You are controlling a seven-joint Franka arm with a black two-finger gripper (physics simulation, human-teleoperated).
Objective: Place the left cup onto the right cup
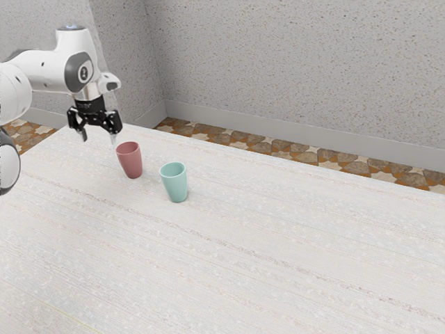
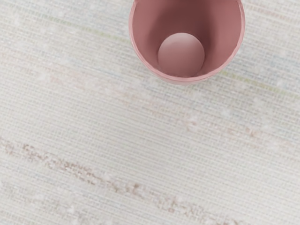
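Pink cup (image 1: 129,159), smooth and tapered, stands upright below and just beside your parted, empty jaws; teal cup (image 1: 174,181) beyond it.

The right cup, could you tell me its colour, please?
The cup is pale teal, clearest in the exterior view.

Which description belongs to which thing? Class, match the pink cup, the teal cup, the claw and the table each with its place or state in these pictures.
Things:
1. pink cup
2. teal cup
3. claw
4. table

Descriptions:
A. bears both cups
B. open, in the air, holding nothing
C. upright and empty, the cup nearer the claw
D. upright, the cup farther from the claw

Pairs: 1-C; 2-D; 3-B; 4-A
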